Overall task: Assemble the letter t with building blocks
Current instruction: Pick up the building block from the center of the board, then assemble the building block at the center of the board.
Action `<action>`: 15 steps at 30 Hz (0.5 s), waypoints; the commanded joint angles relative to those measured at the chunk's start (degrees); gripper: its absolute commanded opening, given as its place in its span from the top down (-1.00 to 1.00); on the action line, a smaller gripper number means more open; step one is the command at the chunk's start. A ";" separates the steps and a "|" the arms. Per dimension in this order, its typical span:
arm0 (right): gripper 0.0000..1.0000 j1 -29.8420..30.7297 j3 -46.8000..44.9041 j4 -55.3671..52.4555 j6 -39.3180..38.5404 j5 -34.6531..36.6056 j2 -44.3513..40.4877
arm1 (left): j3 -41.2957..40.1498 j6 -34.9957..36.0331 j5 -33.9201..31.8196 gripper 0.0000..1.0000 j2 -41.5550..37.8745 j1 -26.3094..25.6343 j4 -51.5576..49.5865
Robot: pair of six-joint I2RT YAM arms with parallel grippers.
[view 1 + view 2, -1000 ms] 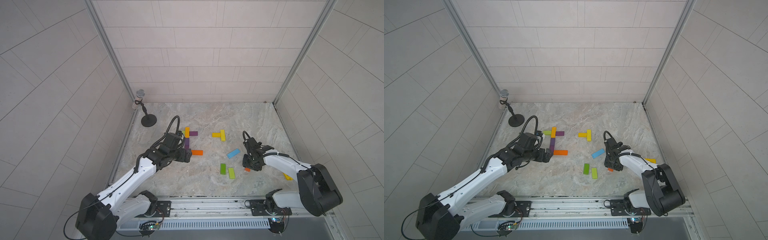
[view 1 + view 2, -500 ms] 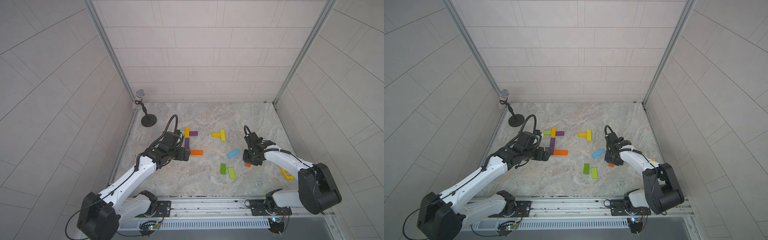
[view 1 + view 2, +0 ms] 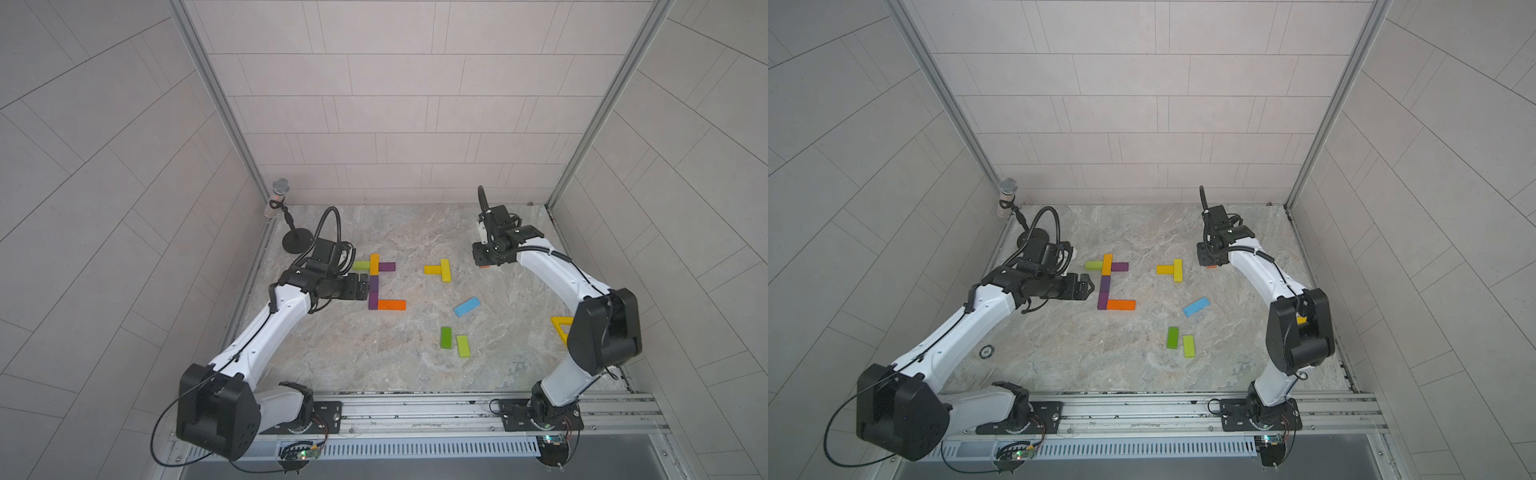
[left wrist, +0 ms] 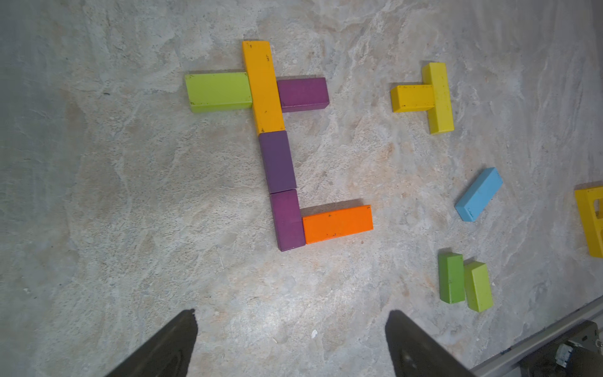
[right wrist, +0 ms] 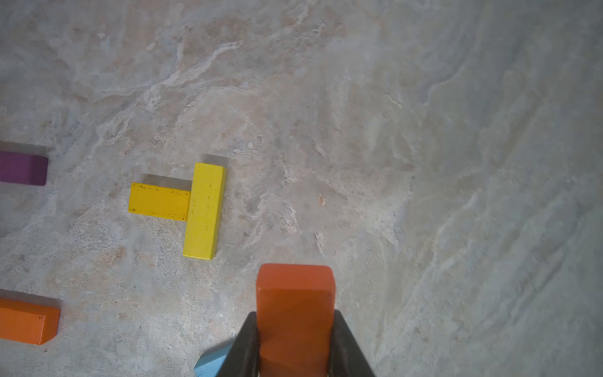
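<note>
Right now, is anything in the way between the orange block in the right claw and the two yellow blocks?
Nothing visible. The right claw grips the orange block, and only bare table lies between it and the yellow blocks. The light blue block sits off to one side.

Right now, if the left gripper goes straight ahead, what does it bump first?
Probably the purple block touching the orange block: the open left gripper points right at it. Its height is unclear, so it might pass over.

the left end effector (image 3: 366, 289) sits just beside a purple block (image 3: 372, 300) touching an orange block (image 3: 391, 305).
</note>
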 commanded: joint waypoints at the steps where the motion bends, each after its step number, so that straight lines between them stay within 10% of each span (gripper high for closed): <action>1: 1.00 1.12 3.77 -1.03 -13.59 -4.09 3.27 | -3.20 1.80 3.91 -0.89 -0.36 1.23 3.60; 15: 1.00 2.73 -2.81 9.89 -46.61 -6.68 5.92 | -9.30 1.86 8.69 -0.89 2.88 9.98 13.84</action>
